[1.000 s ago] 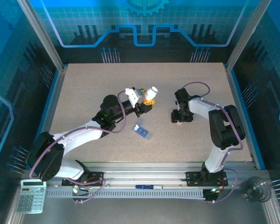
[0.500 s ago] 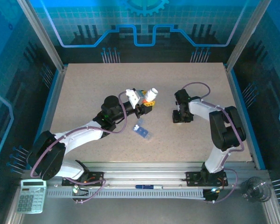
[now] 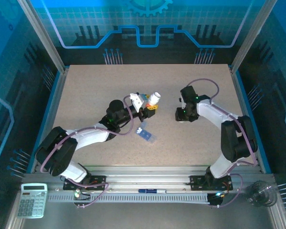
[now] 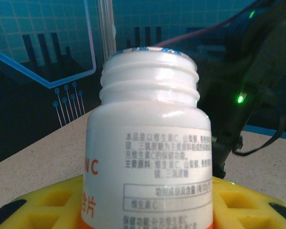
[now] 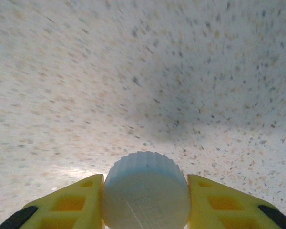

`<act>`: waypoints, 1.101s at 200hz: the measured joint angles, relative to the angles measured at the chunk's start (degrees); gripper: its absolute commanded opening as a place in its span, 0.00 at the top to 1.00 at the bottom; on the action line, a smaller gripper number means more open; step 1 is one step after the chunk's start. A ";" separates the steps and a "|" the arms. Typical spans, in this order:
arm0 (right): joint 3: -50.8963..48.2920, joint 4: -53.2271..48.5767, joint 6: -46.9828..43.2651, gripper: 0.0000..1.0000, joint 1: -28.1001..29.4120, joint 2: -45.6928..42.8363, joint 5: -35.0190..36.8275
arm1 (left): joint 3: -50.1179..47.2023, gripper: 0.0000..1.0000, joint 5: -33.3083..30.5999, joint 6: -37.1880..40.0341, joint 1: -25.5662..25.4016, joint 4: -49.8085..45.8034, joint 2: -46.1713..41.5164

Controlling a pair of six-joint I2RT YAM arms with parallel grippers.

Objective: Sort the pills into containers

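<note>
My left gripper [image 3: 150, 107] is shut on a white pill bottle [image 3: 155, 98] and holds it tilted above the table's middle. In the left wrist view the bottle [image 4: 150, 157] stands between the yellow fingers [image 4: 43, 205], its threaded neck uncapped. My right gripper [image 3: 183, 114] is shut on the bottle's ribbed white cap [image 5: 145, 193], pointing down at the speckled table [image 5: 133, 71]. The translucent blue pill box [image 3: 147, 136] lies flat in front of the left gripper. Small white pills [image 3: 140, 130] sit at its far-left end; whether in or beside it is too small to tell.
Metal posts and blue side walls [image 3: 55, 95] fence the table. A calculator [image 3: 31, 200] lies off the table at the near left. A clear cup [image 3: 260, 193] sits at the near right, and a pen [image 3: 150, 191] rests on the front rail.
The right gripper has closed on the cap and its arm has swung outward, with the wrist a little farther back. The left arm has shifted its elbow, still holding the bottle.
</note>
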 measured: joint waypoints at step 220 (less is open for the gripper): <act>27.91 -12.31 -1.53 0.60 -0.44 -0.07 -24.74 | 3.63 1.00 11.74 -2.73 5.31 21.18 22.97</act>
